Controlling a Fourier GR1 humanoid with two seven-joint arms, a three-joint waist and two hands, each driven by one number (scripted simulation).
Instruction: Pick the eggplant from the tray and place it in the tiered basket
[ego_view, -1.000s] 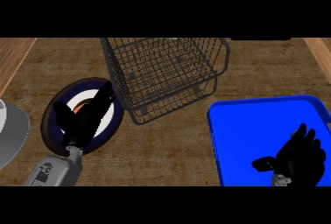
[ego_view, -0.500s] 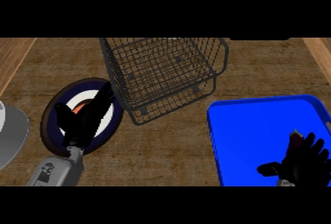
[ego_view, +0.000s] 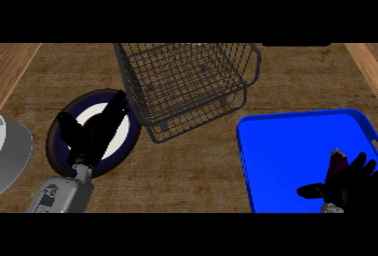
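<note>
The dark purple eggplant (ego_view: 337, 161) lies near the right edge of the blue tray (ego_view: 288, 160), and only its upper end shows. My right hand (ego_view: 348, 186) sits low on the tray, right against the eggplant. Its fingers (ego_view: 360, 164) point up beside the eggplant, its thumb is spread to the left, and it is open. The wire tiered basket (ego_view: 188, 85) stands at the back centre with nothing visible in it. My left hand (ego_view: 92, 134) rests open, fingers up, over a plate at the left.
A dark-rimmed plate (ego_view: 127, 142) with a white centre lies under the left hand. Part of a grey round object (ego_view: 11, 155) shows at the left edge. Wooden borders run along both sides of the brown counter (ego_view: 199, 175).
My right hand has sunk lower and slightly to the right on the tray, and the eggplant's tip now shows beside its fingers. The left hand has moved slightly.
</note>
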